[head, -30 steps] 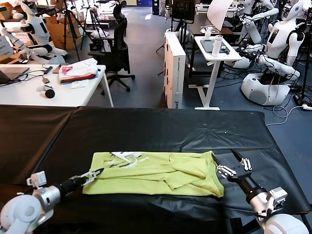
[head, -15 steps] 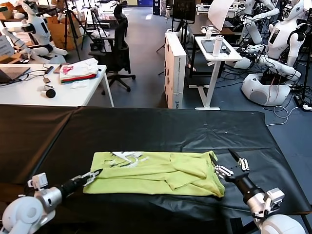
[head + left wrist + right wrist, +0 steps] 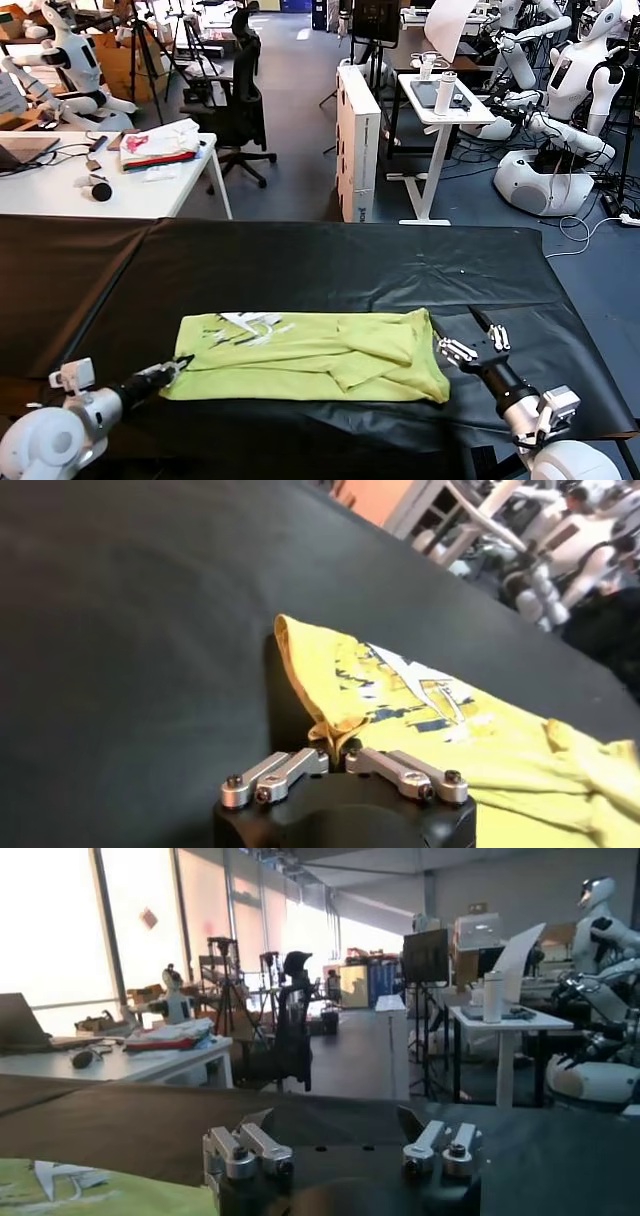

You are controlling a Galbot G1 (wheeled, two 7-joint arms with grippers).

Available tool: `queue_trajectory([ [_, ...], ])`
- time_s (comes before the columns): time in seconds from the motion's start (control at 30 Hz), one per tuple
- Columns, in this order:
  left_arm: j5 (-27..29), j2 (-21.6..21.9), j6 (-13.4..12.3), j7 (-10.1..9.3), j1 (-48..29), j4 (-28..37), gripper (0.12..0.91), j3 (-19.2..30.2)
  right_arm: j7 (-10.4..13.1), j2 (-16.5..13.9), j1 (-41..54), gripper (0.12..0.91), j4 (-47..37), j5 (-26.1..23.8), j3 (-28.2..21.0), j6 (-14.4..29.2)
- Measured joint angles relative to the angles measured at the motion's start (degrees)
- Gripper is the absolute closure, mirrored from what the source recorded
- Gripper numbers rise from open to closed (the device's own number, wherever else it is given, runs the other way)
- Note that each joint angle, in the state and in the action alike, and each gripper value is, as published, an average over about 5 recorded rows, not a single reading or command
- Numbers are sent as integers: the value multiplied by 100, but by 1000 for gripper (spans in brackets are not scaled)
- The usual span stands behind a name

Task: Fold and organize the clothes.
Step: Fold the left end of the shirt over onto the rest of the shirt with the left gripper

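1. The left gripper (image 3: 181, 364) has its fingers pinched together on the middle of the T-shirt's left edge; in the left wrist view the left gripper (image 3: 337, 755) shows a small bunch of yellow-green fabric caught between the closed tips.
2. The right gripper (image 3: 472, 337) has its fingers spread apart with nothing between them. It sits just beside the shirt's right edge, and the head view does not settle whether a tip touches the cloth. In the right wrist view the right gripper (image 3: 335, 1123) shows a wide gap between its fingers, with only black cloth behind.
3. The T-shirt lies folded into a long flat band on the black table cover (image 3: 330, 265), toward the near edge, running left to right between the two grippers. A white printed patch shows on its left part, and a folded sleeve lies over its right part.
4. Beyond the table, a white desk (image 3: 120, 190) on the left carries a white-pink-red pile (image 3: 160, 146).
5. An office chair (image 3: 240, 95) stands behind that desk, and other white robots (image 3: 560, 100) stand at the far right.
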Motion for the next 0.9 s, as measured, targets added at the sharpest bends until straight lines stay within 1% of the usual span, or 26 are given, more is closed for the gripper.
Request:
queue_trajectory([
  [0.13,619,100,-6,77,161,-32,840,-428,47,35,93,118,-93,-7,-48,0],
  [0.23,945,174,-11,59,311,-97,840,-726,104,74,132,118,-133,-3,-35,-1],
  [0.33,1004,161,-29,-26,425,-215,840,-874,140,128,111,118,-139,21,26,-3],
  [0.43,774,61,-25,-155,468,-415,840,-878,136,182,40,118,-135,56,131,18],
  [0.57,208,-202,-16,-384,409,-772,840,-693,113,274,-124,118,-93,38,341,72],
  [0.7,-242,-548,-16,-580,241,-1083,840,-317,97,390,-332,118,-19,-79,542,95],
  [0.77,-273,-732,-16,-612,134,-1179,840,-72,91,460,-431,118,22,-153,620,98],
  [0.9,-17,-1072,-17,-598,-62,-1240,840,462,81,604,-589,118,98,-312,728,100],
])
